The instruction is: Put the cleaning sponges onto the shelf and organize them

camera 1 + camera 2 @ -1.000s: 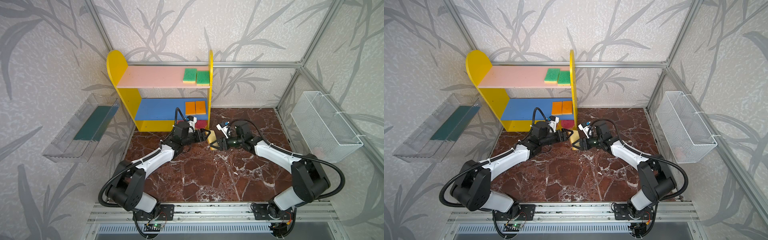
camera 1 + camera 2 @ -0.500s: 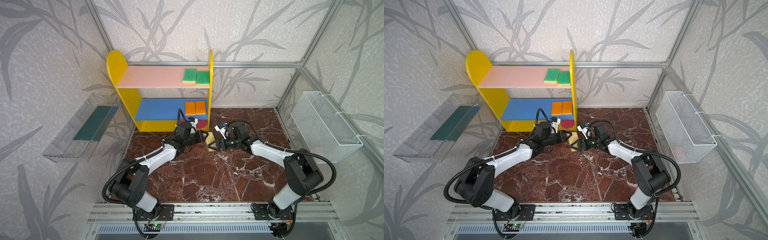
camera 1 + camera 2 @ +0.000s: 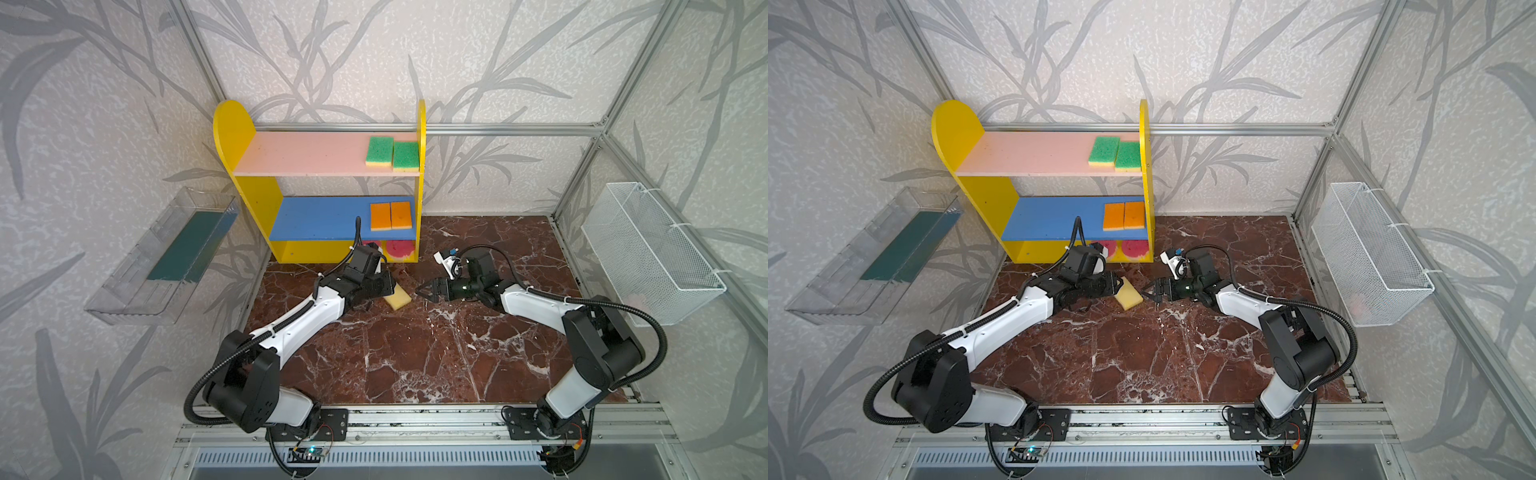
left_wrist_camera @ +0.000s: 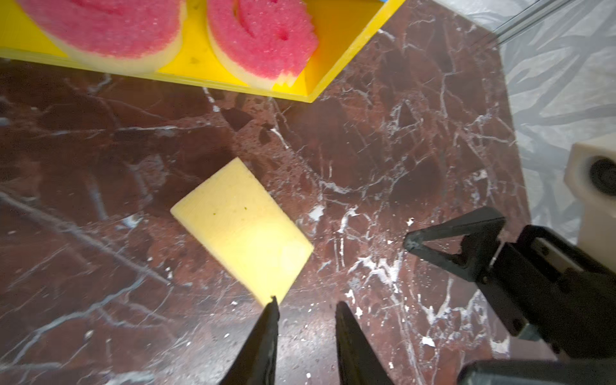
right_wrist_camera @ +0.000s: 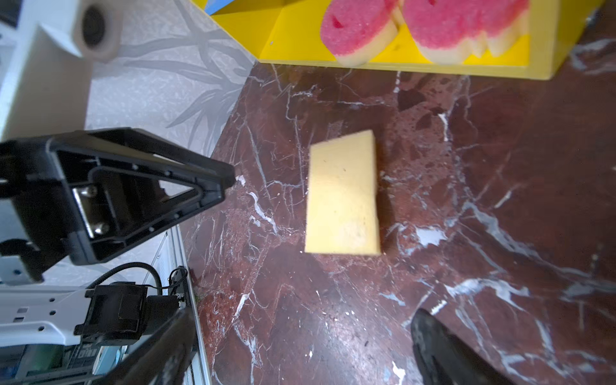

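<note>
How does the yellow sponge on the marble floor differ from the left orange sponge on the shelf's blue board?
The yellow sponge lies off the shelf, plain foam up, askew; the left orange sponge sits on the blue board, scrub face up, squared beside the right orange sponge. Both are rectangular.

No legible text, labels or numbers — none on anything.

My tabletop [image 3: 415, 353] is dark red-brown marble veined with white, evenly lit, closed in by walls [image 3: 332, 62] papered pale grey with darker leaf sprays and edged with an aluminium frame [image 3: 498, 129]. At 9 o'clock a clear plastic tray [image 3: 124, 299] with a dark green bottom hangs on the wall; at 3 o'clock, a white wire basket [image 3: 648, 257].
</note>
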Controlling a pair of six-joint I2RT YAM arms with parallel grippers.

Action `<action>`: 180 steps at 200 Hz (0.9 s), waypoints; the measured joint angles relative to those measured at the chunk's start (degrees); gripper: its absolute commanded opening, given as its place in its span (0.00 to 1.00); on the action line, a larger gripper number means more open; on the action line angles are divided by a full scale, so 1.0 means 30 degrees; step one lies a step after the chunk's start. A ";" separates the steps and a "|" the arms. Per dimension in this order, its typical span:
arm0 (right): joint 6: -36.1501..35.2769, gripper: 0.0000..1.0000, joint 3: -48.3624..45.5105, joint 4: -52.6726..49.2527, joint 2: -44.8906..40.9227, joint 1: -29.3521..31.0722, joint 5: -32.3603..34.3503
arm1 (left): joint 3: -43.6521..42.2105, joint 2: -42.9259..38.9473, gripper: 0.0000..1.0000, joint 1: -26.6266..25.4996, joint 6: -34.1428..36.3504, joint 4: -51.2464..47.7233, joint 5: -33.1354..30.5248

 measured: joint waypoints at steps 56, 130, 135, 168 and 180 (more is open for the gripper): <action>0.0124 0.99 0.0015 -0.1683 -0.0044 -0.0423 0.1712 | -0.1071 -0.0823 0.83 0.0000 -0.0109 -0.1166 -0.1144; 0.0007 0.99 0.0087 -0.2725 -0.0044 -0.0401 0.2244 | 0.0175 0.2871 0.92 0.0007 -0.0816 -0.1100 -0.2353; -0.0007 0.99 0.0087 -0.2798 -0.0044 -0.0401 0.2295 | 0.0248 0.3184 0.90 0.0007 -0.0889 -0.1027 -0.2426; -0.0131 0.99 0.0109 -0.3067 -0.0044 -0.0401 0.2477 | 0.0342 0.4816 0.65 0.0036 -0.1464 -0.0495 -0.2820; -0.0138 0.99 0.0117 -0.3111 -0.0044 -0.0401 0.2521 | 0.0357 0.5144 0.60 0.0109 -0.1559 -0.0372 -0.2856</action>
